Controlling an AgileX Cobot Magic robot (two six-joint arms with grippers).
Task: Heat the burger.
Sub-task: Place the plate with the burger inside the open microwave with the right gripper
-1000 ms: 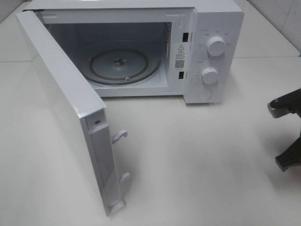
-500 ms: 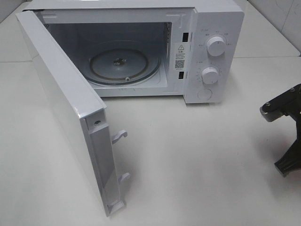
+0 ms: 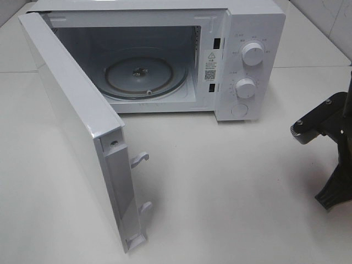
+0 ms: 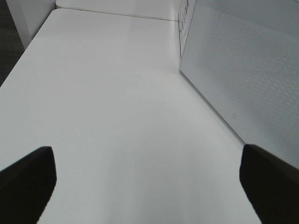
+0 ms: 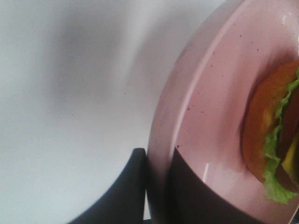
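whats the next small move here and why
Probably swing the right hand, shut on the plate rim with the burger on it, toward the microwave: its door stands open and the turntable is bare.

Your left gripper (image 4: 149, 186) spread wide over the white table (image 4: 117, 116), both dark fingertips (image 4: 25, 179) well apart, the microwave door (image 4: 243, 70) with its dotted window standing near one fingertip, a table seam (image 4: 117, 14) beyond
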